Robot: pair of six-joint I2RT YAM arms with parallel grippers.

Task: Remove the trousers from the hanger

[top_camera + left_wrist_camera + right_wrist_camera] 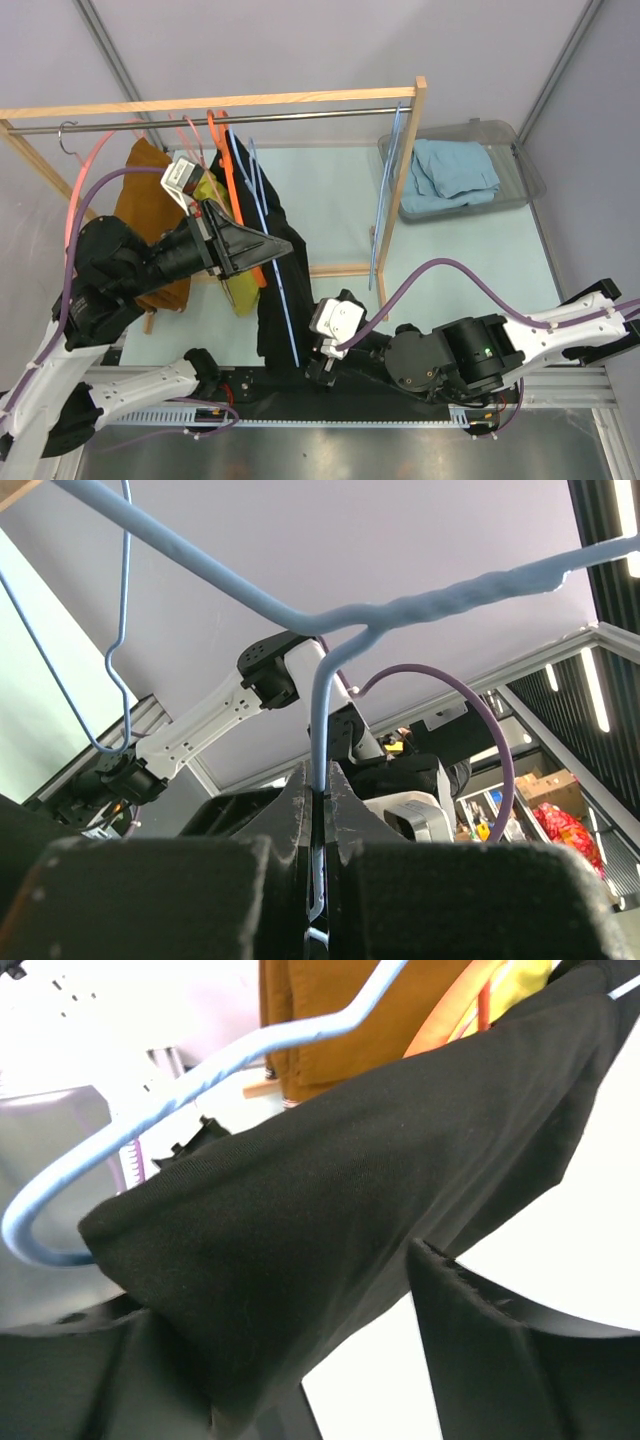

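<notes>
Left fingers [260, 825]: pressed together on one shoulder of the blue hanger [320, 710], pinching it just below the bend.
Right fingers [510, 1360]: spread, with a fold of the trousers [350, 1210] lying between them; a bright gap shows between the cloth and one finger.
Table [450, 250]: pale green, carrying the rack and the bin.
Rack [250, 100]: wooden frame with a metal rail, standing across the far side of the table.
Trousers: black, draped over the blue hanger, running from near the middle of the rail down toward the near edge, with the lower end at the right fingers.
Brown garment [140, 205]: hangs at the left end of the rack, partly behind the left arm.
Bin [505, 135]: clear, at the far right corner, with a folded blue cloth [450, 175] inside.
Yellow garment [240, 292]: just left of the trousers, under the left arm.
Orange hangers [215, 140]: bunched between the brown garment and the trousers.
Second blue hanger [385, 200]: bare, beside the right post of the rack.
</notes>
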